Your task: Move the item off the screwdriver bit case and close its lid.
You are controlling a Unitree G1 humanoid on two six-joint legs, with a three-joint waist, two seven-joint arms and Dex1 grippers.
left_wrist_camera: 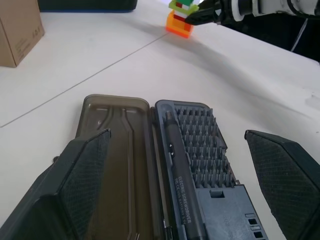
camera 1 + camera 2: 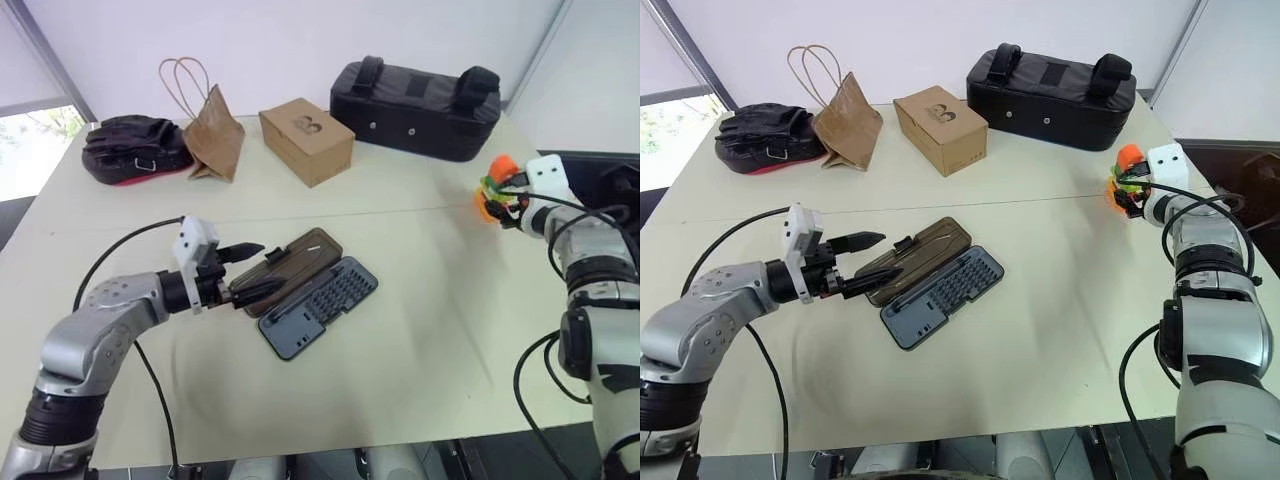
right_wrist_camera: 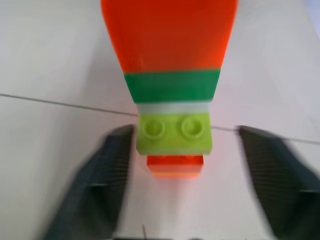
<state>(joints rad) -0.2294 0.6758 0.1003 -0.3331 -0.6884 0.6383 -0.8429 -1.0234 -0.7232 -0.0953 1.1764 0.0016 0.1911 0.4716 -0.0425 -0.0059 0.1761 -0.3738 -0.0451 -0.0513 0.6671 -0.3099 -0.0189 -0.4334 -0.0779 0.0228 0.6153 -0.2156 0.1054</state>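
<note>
Toy (image 1: pixel 180 19) off case (image 2: pixel 320 305), right gripper (image 3: pixel 185 150) jaws released around it. I slide left gripper (image 1: pixel 175 190), jaws spread, under lid (image 2: pixel 290 268) outer edge, flip toward case.

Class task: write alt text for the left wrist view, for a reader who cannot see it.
An open bit case lies between the left hand's two open fingers, its brown lid folded flat beside it. Farther off, the right hand is at a block toy on the table.

**Toy off the case, lid still open**

The block toy (image 2: pixel 494 188), orange, green and yellow, stands at the bench's right edge. The dark grey bit case (image 2: pixel 322 306) lies mid-bench, bits and driver showing, its smoky brown lid (image 2: pixel 291 267) folded flat open alongside.
</note>
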